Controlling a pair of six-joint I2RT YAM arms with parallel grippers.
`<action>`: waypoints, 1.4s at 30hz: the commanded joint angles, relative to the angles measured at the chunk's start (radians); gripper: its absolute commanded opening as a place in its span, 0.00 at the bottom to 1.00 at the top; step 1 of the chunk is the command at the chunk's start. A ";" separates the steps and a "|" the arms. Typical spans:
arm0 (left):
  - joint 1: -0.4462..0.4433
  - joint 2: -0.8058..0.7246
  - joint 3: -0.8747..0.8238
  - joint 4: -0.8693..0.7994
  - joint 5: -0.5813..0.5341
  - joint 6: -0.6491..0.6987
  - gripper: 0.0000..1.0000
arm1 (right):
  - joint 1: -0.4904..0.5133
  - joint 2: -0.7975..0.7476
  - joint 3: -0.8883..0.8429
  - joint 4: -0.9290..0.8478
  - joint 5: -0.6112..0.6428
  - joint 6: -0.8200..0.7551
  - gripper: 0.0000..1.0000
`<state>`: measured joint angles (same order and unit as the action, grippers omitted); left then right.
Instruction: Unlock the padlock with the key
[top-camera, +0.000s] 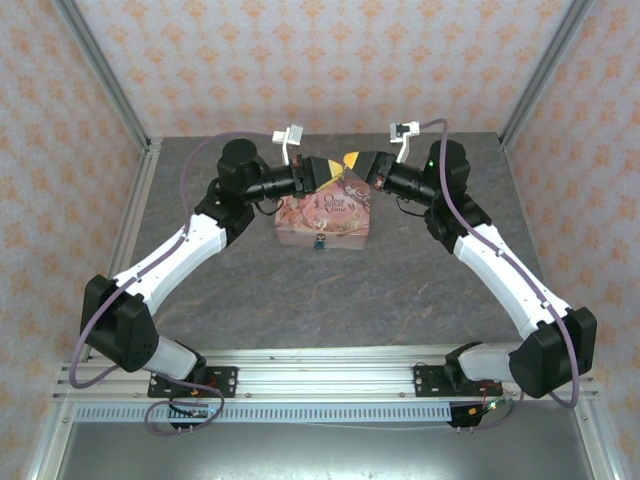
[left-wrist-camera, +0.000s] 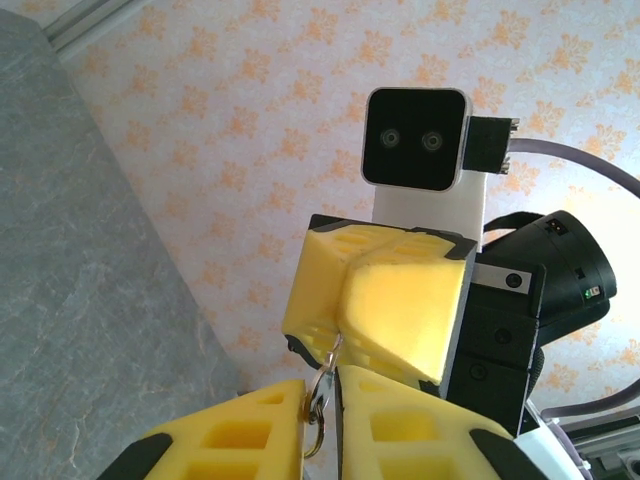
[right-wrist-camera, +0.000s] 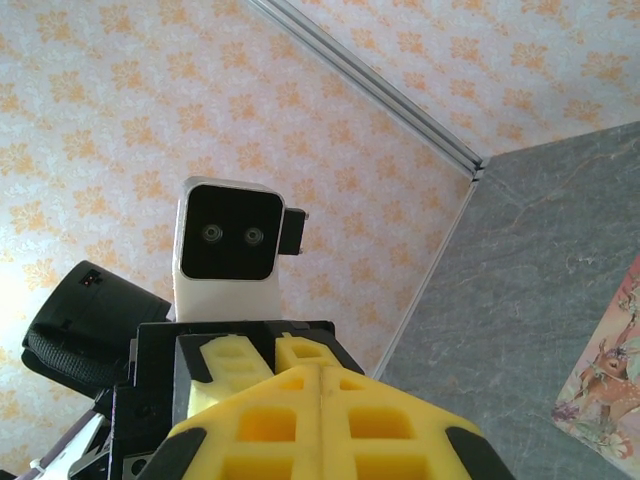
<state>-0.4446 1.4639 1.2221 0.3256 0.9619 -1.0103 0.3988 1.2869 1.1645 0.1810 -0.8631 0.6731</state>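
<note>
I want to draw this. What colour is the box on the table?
Pink, with pictures on it. The box shows best in the top external view.

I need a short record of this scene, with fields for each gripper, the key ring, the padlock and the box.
left gripper: nearly closed around the key ring; grip unclear
right gripper: shut, ring hangs from its tip
key ring: in the air between both grippers
padlock: at near side of pink box
pink box: on the table, below the grippers
</note>
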 joint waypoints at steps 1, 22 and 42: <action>-0.005 -0.031 0.018 -0.028 0.021 0.039 0.17 | 0.006 -0.031 -0.011 0.053 0.017 -0.001 0.00; -0.005 -0.016 0.036 0.013 0.027 0.013 0.22 | 0.008 -0.027 -0.038 0.087 0.002 0.029 0.00; -0.012 -0.027 0.016 0.003 0.014 0.019 0.15 | 0.018 -0.045 -0.069 0.103 0.036 0.038 0.00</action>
<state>-0.4454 1.4639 1.2224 0.3019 0.9649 -0.9974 0.4099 1.2774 1.1110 0.2546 -0.8444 0.7292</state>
